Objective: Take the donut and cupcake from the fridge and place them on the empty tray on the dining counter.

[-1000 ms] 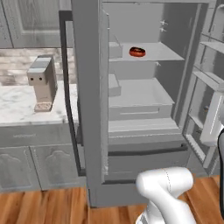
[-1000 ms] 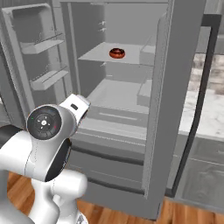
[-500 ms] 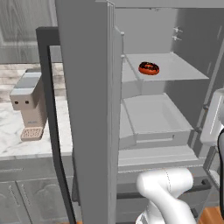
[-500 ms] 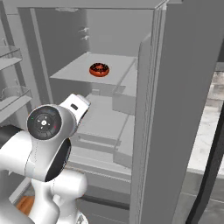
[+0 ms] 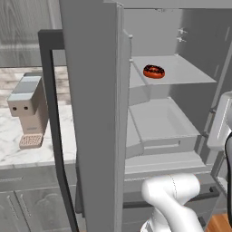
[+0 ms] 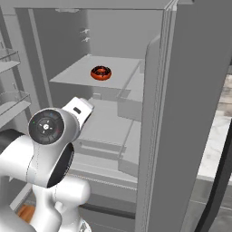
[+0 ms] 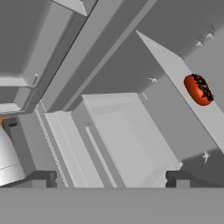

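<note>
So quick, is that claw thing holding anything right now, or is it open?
Gripper: open and empty, its two fingertips wide apart, facing into the fridge; the donut sits untouched on its shelf.

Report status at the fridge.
Gripper open, empty. Donut on fridge shelf, untouched. Cupcake not sighted. Path to donut looks clear.

1 donut (image 5: 154,71), 1 fridge (image 5: 97,113), 1 coffee machine (image 5: 28,110)

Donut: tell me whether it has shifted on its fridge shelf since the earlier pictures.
No. The donut sits at the same spot on the shelf, near its left front part. It looks bigger and displaced because the base drove closer to the fridge.
</note>
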